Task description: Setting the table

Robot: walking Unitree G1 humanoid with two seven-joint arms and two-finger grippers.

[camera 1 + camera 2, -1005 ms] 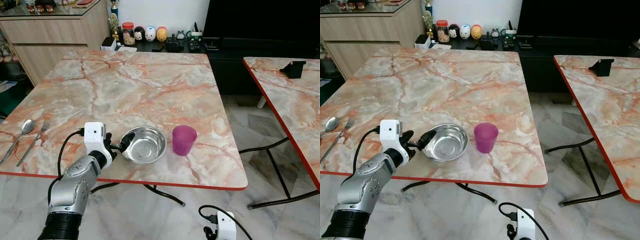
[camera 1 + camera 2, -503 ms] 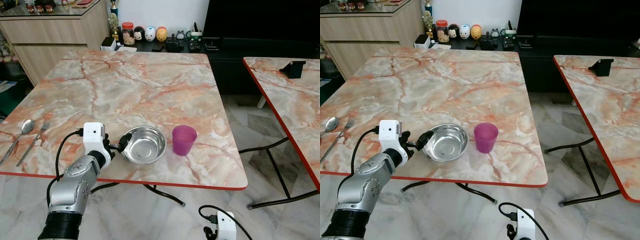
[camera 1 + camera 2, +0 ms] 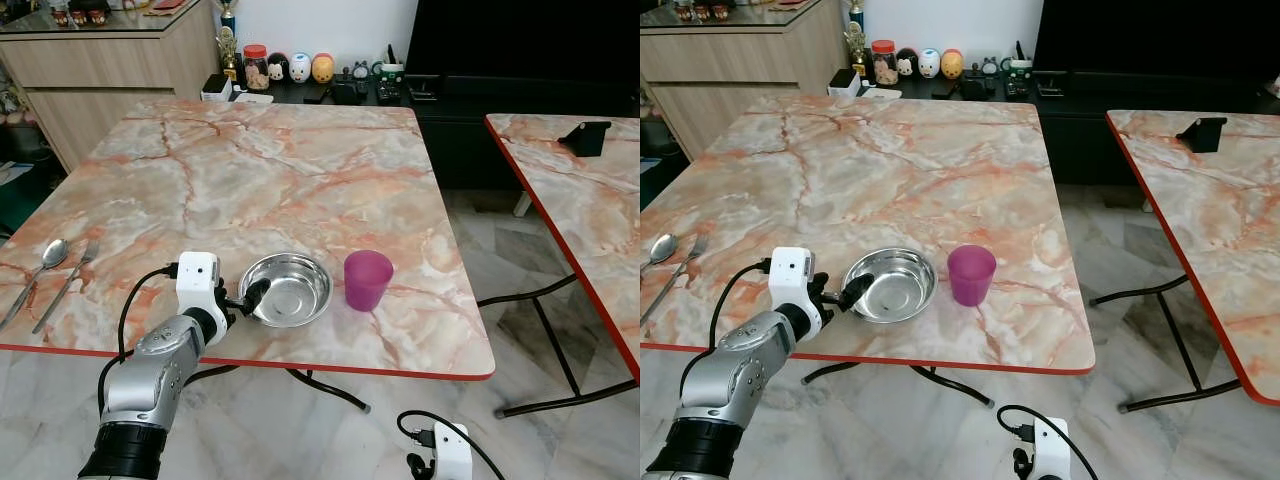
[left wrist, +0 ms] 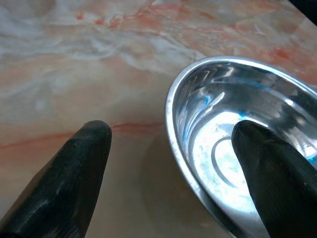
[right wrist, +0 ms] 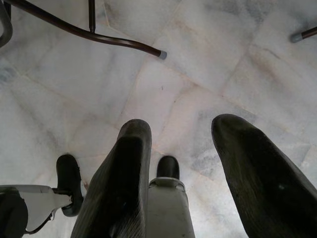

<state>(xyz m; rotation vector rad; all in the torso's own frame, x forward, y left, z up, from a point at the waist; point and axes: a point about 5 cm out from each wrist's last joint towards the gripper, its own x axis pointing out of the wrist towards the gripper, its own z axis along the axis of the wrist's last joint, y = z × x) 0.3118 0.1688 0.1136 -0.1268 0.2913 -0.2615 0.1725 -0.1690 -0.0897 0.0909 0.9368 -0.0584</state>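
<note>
At the table's (image 3: pixel 300 180) near edge, left gripper (image 4: pixel 168 144) spread astride steel bowl's (image 3: pixel 292 288) rim, fingertip hidden inside

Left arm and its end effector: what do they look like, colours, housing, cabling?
The left arm has a silver, dimpled metal shell with a black ribbed cuff lower down. A white box-shaped housing sits at the wrist, with a black cable looping from it back to the arm. The left end effector has two long, matte black, tapering fingers.
</note>
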